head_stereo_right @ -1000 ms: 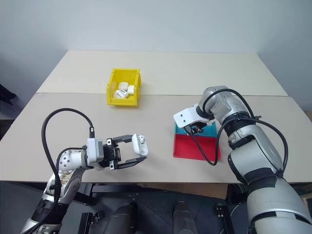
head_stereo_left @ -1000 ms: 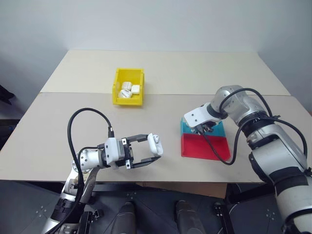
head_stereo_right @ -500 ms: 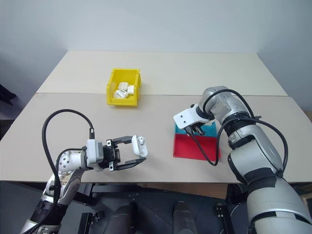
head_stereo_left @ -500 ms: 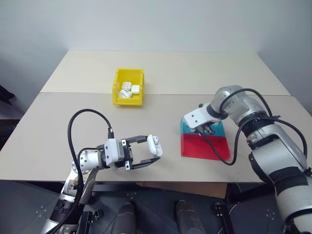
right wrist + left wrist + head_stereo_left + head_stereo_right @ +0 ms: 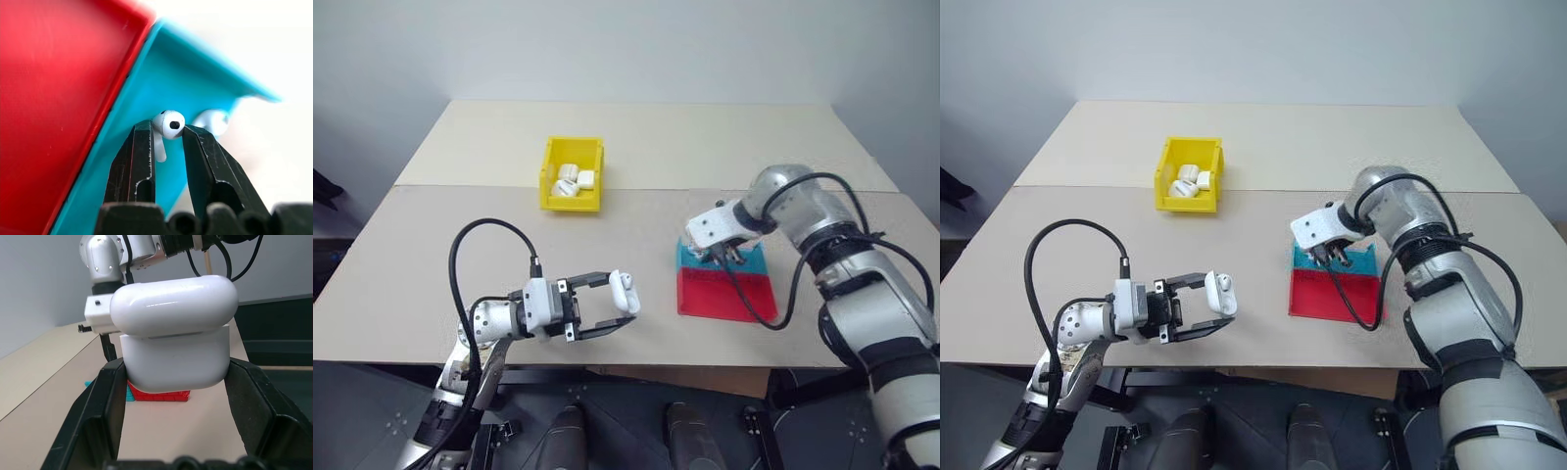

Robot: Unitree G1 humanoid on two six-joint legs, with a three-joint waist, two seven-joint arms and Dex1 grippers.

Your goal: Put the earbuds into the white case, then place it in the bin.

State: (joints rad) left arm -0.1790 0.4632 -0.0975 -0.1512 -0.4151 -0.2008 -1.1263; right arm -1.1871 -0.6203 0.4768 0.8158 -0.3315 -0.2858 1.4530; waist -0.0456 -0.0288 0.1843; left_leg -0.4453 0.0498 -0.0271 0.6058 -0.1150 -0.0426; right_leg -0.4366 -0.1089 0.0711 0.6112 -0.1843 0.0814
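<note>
While the left gripper point(image 5: 625, 305) clamps a glossy, rounded white case point(image 5: 175, 333) with its lid ajar above the table's point(image 5: 431, 264) near edge, the right gripper point(image 5: 166, 142) pinches one tiny white earbud point(image 5: 169, 125) over the tray's point(image 5: 744, 294) blue half; another earbud point(image 5: 211, 121) lies there.

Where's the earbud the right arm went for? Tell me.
In the right wrist view, one earbud sits pinched between the right gripper's fingers, above the tray's blue half; another earbud lies just behind.
</note>
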